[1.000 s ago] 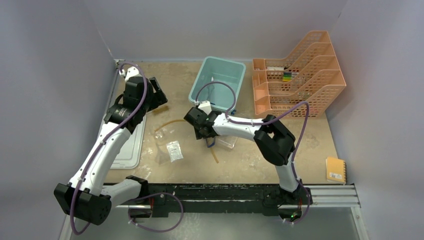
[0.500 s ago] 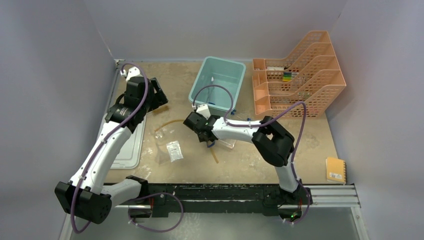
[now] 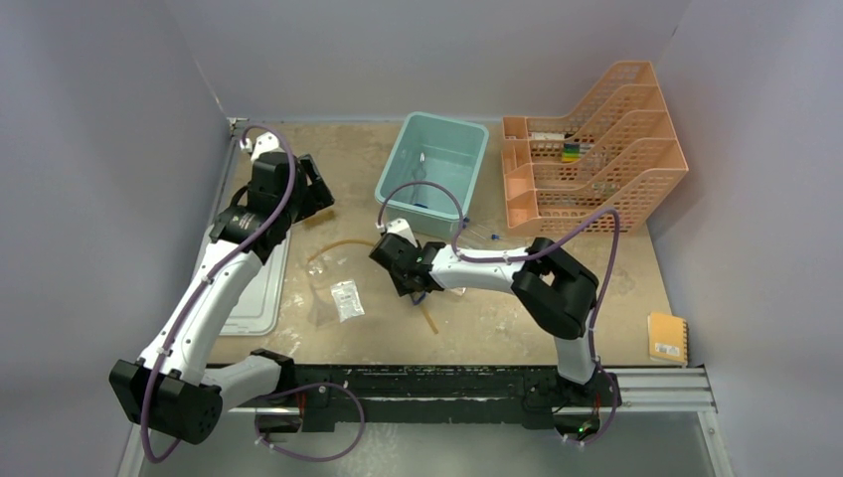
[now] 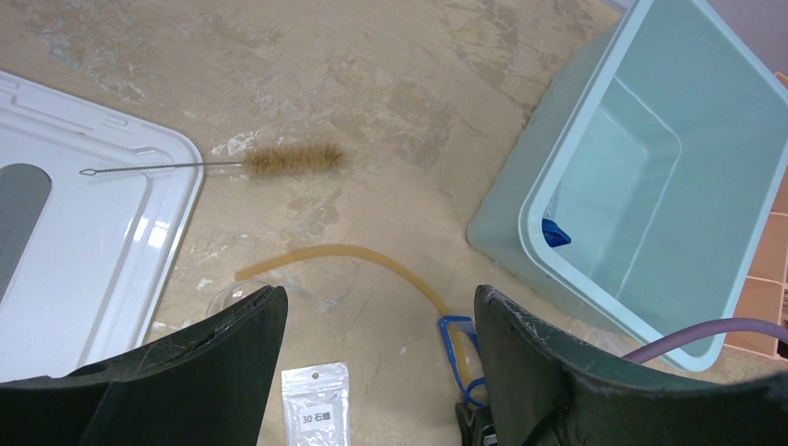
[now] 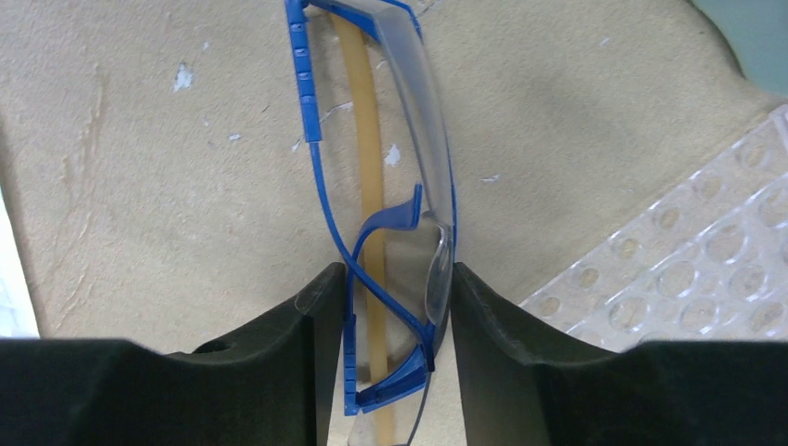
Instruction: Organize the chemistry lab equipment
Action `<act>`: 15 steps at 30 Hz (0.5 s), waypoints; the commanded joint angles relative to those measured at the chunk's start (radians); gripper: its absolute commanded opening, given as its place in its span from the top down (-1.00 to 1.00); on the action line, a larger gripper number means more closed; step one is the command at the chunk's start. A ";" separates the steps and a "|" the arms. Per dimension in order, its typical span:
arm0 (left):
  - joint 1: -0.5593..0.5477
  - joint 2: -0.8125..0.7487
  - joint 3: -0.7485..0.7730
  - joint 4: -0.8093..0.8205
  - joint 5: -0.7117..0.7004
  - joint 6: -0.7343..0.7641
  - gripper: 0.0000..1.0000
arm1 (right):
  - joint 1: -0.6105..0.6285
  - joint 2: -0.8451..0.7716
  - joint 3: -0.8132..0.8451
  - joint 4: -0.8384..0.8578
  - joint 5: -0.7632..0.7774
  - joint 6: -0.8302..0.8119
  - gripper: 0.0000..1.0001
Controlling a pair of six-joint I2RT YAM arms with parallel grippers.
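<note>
Right gripper [image 5: 395, 279] straddles the blue-framed clear goggles [image 5: 426, 111]; left gripper [image 4: 379, 302] hangs released, amber rubber tube [image 4: 372, 255] just ahead.

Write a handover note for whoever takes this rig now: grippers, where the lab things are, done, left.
Left gripper: open, empty, above the table.
Right gripper: jaws at both sides of the goggles, which lie over the amber tube.
Brush, packet, clear rack: on the table.
Done: one blue item in the teal bin.
Left: lift the goggles, sort the rest.
</note>
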 commanded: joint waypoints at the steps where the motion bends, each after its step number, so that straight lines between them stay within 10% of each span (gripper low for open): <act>1: 0.004 0.002 0.001 0.050 0.000 -0.005 -0.45 | 0.008 -0.022 0.009 0.006 -0.038 0.000 0.00; 9: 0.004 0.001 -0.001 0.045 -0.002 -0.004 -0.45 | 0.004 0.016 0.066 0.001 -0.042 -0.028 -0.13; 15: 0.004 -0.005 -0.004 0.040 -0.005 -0.001 -0.45 | 0.000 -0.004 0.055 -0.009 -0.004 -0.035 0.12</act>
